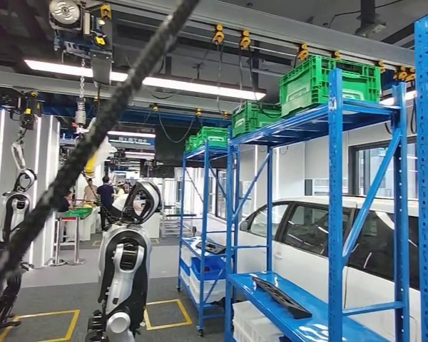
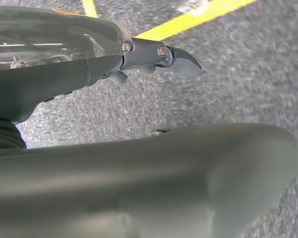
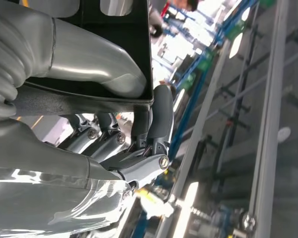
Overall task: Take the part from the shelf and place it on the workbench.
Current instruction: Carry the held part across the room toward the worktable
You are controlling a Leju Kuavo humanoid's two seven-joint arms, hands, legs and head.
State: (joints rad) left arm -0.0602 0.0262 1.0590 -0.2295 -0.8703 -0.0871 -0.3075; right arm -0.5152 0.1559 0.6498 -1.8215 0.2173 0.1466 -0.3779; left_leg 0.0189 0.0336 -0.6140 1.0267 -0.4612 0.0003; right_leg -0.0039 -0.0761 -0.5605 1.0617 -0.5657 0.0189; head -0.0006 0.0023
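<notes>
Two hands: right hand [image 3: 113, 124] gripping black part [image 3: 113, 44], mostly cropped; left hand [image 2: 147, 163] blurred, empty, fingers [image 2: 177, 57] apart.

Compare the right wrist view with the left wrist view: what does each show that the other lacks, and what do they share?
Right wrist view alone: the right robot hand grips a flat black part, thumb on one face and dark fingers curled over its edge, with blue shelves behind.

Left wrist view alone: the left robot hand holds nothing, above a grey floor with a yellow line.

Both show a grey thumb and darker fingers coming in from the picture's left edge.
</notes>
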